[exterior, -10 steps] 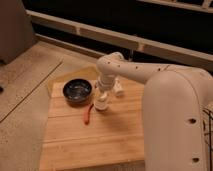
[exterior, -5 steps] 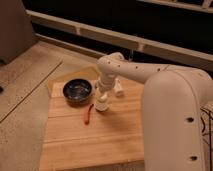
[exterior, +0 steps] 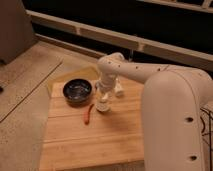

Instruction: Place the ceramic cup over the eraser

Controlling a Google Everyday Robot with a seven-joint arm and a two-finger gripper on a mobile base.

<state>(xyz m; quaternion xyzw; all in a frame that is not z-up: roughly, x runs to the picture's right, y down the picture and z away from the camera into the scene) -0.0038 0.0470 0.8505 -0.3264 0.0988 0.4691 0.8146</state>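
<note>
1. Wood makes up the big board (exterior: 95, 137) that everything sits on. Only 1 camera view shows it.
2. On the board, a black bowl (exterior: 77, 91) sits at the left. A red chili (exterior: 89, 113) lies just in front of it.
3. The white arm (exterior: 165, 100) reaches in from the right and bends down. Its gripper (exterior: 104, 95) points straight down, just right of the bowl.
4. The ceramic cup (exterior: 103, 105) is right under the gripper, low on the board, near the tip of the chili.
5. I cannot tell if the gripper is spread, pressed together, or pinching the cup.
6. Another small white thing (exterior: 119, 91) stands just behind the arm's wrist.
7. I cannot see the eraser. It may be hidden under the cup or behind the gripper.
8. What has changed: I cannot tell if the gripper has opened or closed. Half a second ago and 1 second ago, the arm, cup, bowl and chili were in the same spots.
9. I think this means the cup is already down, or very nearly. The next job would be to lift away without tipping it.
</note>
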